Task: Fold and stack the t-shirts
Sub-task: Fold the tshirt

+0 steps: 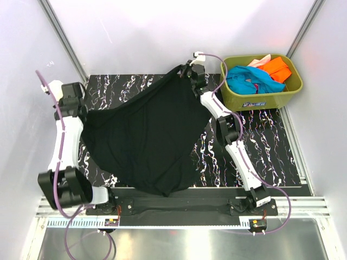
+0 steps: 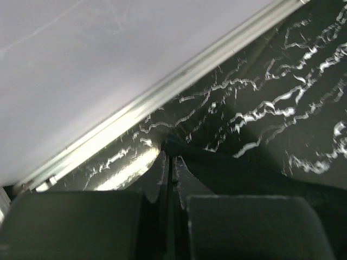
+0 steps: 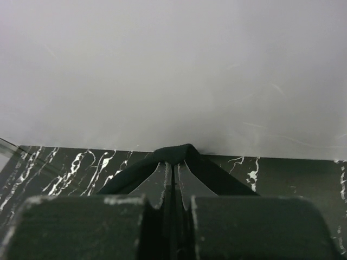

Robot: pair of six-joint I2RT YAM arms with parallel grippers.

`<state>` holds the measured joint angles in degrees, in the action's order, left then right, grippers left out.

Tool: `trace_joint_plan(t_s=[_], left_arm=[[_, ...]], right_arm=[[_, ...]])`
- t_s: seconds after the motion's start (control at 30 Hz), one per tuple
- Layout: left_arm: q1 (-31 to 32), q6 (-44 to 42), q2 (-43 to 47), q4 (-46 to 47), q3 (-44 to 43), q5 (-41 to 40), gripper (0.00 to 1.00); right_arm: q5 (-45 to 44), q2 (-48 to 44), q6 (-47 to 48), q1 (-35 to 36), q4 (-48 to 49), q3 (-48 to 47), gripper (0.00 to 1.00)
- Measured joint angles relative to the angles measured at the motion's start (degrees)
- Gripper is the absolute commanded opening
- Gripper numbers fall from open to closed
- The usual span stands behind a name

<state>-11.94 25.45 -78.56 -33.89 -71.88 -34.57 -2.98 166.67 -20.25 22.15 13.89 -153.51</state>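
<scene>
The large black t-shirt hangs stretched between both grippers over the marbled black table, its lower end draped near the front edge. My left gripper is shut on its left corner; in the left wrist view the black cloth runs from the closed tips. My right gripper is shut on the far corner near the back wall; the pinched cloth bunches at its tips. The teal-blue tee, orange tee and pale pink tee lie crumpled in the tub.
The olive-green plastic tub stands at the back right corner of the table. White walls close in on the left, back and right. A metal rail runs along the table's left edge.
</scene>
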Motion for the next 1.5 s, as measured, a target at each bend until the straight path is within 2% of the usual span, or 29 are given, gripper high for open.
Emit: trace_joint_plan(t_s=[0.37, 0.67, 1.13, 1.5], left_arm=[[-0.1, 7.7, 9.7, -4.2, 5.2, 14.4, 0.0], [0.3, 12.0, 13.7, -5.3, 10.6, 22.7, 0.0], [10.8, 19.6, 16.8, -6.5, 15.3, 25.1, 0.0], [11.0, 20.6, 25.1, -12.2, 12.4, 21.6, 0.0]], right_arm=[[-1.1, 3.5, -10.6, 0.9, 1.3, -1.6, 0.01], [-1.8, 3.6, -13.3, 1.6, 1.4, -1.6, 0.02], [-2.4, 3.6, -14.4, 1.3, 1.4, -1.6, 0.04], [-2.1, 3.5, -14.3, 0.0, 1.2, -1.0, 0.05]])
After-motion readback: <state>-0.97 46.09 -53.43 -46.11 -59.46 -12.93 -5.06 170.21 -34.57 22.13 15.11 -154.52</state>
